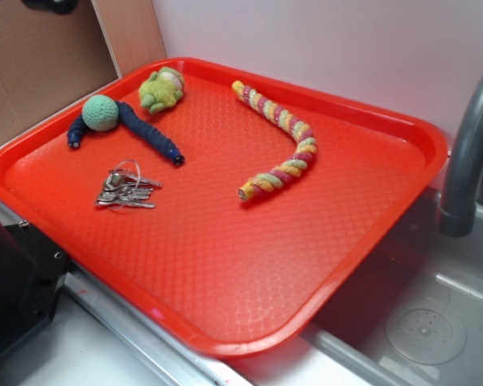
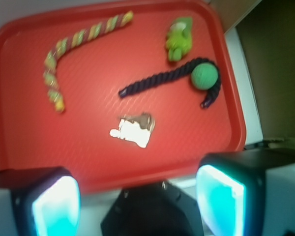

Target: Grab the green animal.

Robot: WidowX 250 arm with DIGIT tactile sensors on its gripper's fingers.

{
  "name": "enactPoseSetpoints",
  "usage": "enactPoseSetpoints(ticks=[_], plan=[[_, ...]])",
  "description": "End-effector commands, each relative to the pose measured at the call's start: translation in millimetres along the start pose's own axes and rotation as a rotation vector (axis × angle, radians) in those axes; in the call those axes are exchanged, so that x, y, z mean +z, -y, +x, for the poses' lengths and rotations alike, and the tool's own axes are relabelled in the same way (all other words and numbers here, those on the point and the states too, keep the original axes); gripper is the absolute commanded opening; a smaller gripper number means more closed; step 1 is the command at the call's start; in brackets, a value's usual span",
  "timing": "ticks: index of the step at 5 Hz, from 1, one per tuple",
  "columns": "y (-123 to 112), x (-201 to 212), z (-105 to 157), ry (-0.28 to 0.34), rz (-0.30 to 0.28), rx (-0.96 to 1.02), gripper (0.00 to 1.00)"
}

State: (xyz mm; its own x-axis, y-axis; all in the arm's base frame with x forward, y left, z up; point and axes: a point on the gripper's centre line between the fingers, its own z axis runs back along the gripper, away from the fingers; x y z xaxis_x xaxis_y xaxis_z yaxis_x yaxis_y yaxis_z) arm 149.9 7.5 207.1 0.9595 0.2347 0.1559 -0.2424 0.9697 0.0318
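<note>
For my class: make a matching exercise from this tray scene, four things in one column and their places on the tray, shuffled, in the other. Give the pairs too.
Places as seen in the exterior view.

Things
1. green animal
2. keys
3. braided rope
4. teal ball

Places
A. right half of the tray
B. far edge, by the back rim
C. on the dark blue rope
D. nearest the front, left side

Pairs: 1-B, 2-D, 3-A, 4-C

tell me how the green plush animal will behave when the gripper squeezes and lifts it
The green animal looks fuzzy and soft, so it will probably squash between the fingers rather than slip. It is small, likely light. Its rounded body might roll toward the dark blue rope if nudged.
</note>
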Motion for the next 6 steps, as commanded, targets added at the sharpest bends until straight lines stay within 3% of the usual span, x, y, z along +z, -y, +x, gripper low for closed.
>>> enactPoseSetpoints(ticks=[1, 2, 5, 6], plan=[[-37, -43, 46, 0.169, 0.080, 0.169, 1.00], [-50, -65, 66, 0.215, 0.085, 0.191, 1.00], [-73, -142, 130, 0.380, 0.200, 0.184, 1.00], [-81, -162, 141, 0.377, 0.224, 0.199, 1.00]])
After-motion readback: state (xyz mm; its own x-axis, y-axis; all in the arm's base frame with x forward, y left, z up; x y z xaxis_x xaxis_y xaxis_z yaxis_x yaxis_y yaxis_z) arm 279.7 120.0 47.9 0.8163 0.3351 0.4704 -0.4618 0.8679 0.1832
